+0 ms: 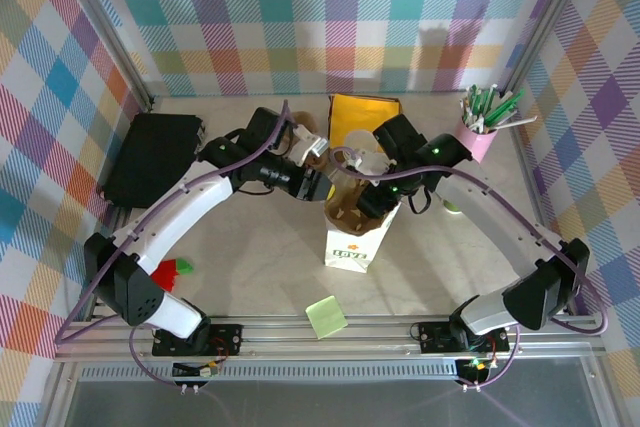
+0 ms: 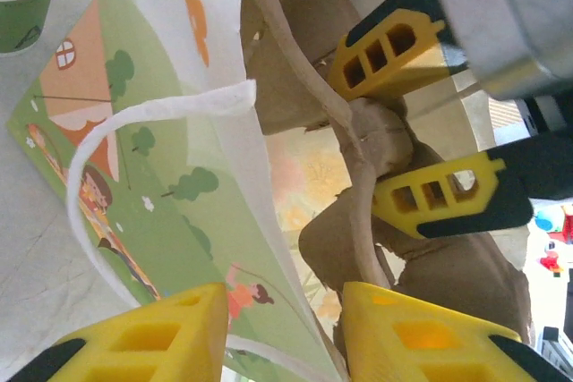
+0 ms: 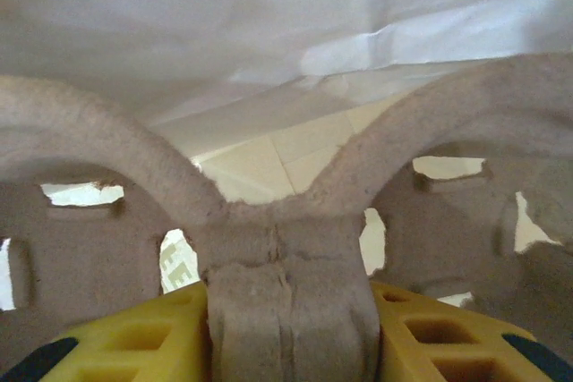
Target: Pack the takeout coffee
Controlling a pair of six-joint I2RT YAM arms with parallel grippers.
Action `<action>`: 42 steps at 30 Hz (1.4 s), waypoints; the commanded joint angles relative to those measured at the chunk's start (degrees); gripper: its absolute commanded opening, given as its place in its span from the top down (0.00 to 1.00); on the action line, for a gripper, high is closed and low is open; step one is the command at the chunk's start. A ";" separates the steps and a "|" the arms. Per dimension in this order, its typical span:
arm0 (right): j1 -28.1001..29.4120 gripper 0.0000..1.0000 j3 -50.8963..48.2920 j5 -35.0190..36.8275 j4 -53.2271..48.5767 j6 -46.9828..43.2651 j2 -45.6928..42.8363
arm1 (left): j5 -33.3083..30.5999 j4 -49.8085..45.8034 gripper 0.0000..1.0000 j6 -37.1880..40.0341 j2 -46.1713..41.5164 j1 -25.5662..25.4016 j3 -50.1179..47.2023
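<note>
Plaid walls hem the table [image 1: 250, 257], a pen cup [image 1: 478, 137] and black case [image 1: 150, 157] at the back. Mid-table, the right gripper [image 3: 288, 315] pinches the pulp carrier [image 3: 89, 176] in the paper bag [image 1: 350, 247]'s mouth. The left gripper [image 2: 285, 333] straddles the bag wall, spread, with the takeout coffee [image 2: 22, 6] just beyond.

Left gripper [image 2: 285, 306], mine, lower edge: jaws apart. Right gripper [image 3: 286, 310], mine: clamped on carrier [image 3: 286, 230] rib. My left arm [image 1: 170, 207], right arm [image 1: 505, 212]: arched toward centre.

The right gripper [image 3: 288, 333] pinches the central rib of the pulp carrier [image 3: 98, 185] between its yellow fingers [image 3: 448, 337] — white bag paper [image 3: 269, 33] lies close behind the arches.
</note>
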 commanded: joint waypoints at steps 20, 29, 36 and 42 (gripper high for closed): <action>2.03 0.56 2.56 0.21 -3.52 -18.20 -4.68 | 0.87 -1.14 0.73 -0.89 2.82 -0.39 5.42; 2.03 0.55 1.72 -0.33 -3.14 -19.05 -5.48 | -4.60 -2.53 0.62 -2.38 4.68 -1.08 8.38; 2.02 0.56 2.01 0.50 -3.87 -20.04 -6.35 | -4.97 -0.86 0.75 -5.21 5.32 -1.61 9.03; 2.01 0.56 4.38 -0.88 -5.35 -21.17 -6.84 | -3.80 0.22 0.86 -5.89 4.75 -1.67 9.71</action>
